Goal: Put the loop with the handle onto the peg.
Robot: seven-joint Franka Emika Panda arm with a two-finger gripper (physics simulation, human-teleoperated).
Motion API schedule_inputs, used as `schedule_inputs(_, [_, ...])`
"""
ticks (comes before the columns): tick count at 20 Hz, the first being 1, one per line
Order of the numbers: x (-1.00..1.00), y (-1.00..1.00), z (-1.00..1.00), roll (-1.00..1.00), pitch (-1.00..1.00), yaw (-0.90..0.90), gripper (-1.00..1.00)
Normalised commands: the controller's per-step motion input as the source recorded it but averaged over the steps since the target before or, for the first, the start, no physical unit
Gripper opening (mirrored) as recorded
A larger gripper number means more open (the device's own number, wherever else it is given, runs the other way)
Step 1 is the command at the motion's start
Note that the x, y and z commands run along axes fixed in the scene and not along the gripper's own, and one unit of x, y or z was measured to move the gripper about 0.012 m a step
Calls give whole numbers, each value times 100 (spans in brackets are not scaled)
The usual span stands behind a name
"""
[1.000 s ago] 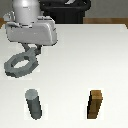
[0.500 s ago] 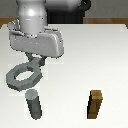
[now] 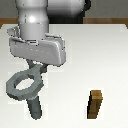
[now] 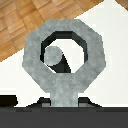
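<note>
The loop with the handle [image 3: 22,85] is a flat grey ring, held by its stubby handle in my gripper [image 3: 36,67], which is shut on it. It hangs in the air at the exterior view's left, just above the peg [image 3: 35,107], a dark grey upright cylinder whose top is hidden behind the ring. In the wrist view the loop [image 4: 64,60] fills the frame, and the peg's light flat top [image 4: 54,54] shows through its hole, off-centre toward one side. My fingertips show on either side of the handle there.
A brown wooden block [image 3: 96,104] stands on the white table [image 3: 105,55] at the exterior view's right. Wooden floor [image 4: 30,20] shows beyond the table edge in the wrist view.
The arm has come down and toward the camera with the loop, bringing the ring from above and behind the peg to just over its top.
</note>
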Motion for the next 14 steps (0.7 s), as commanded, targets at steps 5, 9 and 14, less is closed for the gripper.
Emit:
schedule_inputs(5, [0, 20, 0, 0, 0, 0, -100])
schedule_inputs(9, [0, 0, -75, 0, 0, 0, -100])
schedule_inputs(14, [0, 0, -80, 0, 0, 0, -100])
